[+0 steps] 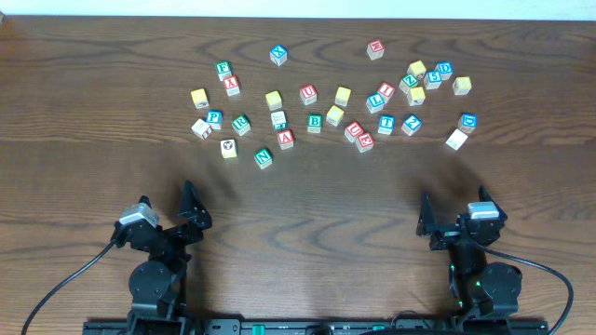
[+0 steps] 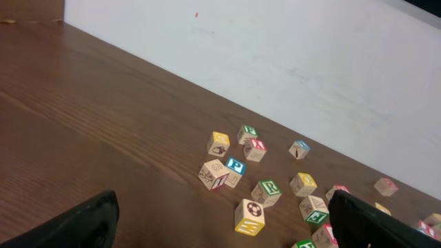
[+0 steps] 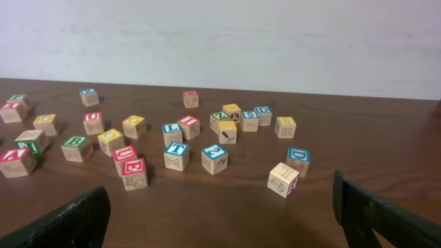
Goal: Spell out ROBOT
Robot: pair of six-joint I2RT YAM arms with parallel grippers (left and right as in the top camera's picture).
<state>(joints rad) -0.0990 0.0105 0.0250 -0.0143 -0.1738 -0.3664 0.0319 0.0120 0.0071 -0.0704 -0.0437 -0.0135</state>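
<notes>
The cubes lie scattered across the far half of the table. Among them I see the green R cube [image 1: 241,124] [image 2: 267,189], the green B cube [image 1: 315,122] [image 3: 76,147] and the blue T cube [image 1: 386,124] [image 3: 176,154]. Several yellow-faced cubes are mixed in, such as one [image 1: 273,99] left of centre and another [image 1: 343,95] beside it. My left gripper [image 1: 194,207] [image 2: 220,231] is open and empty, well short of the cubes. My right gripper [image 1: 426,219] [image 3: 220,213] is likewise open and empty over bare wood.
A pale cube [image 1: 264,157] and a yellow-sided cube with a ball picture [image 2: 249,215] lie nearest my left gripper. Red-lettered cubes [image 1: 364,141] sit among the others. A pale cube [image 3: 283,179] lies closest to my right gripper. A white wall [image 3: 220,41] backs the table.
</notes>
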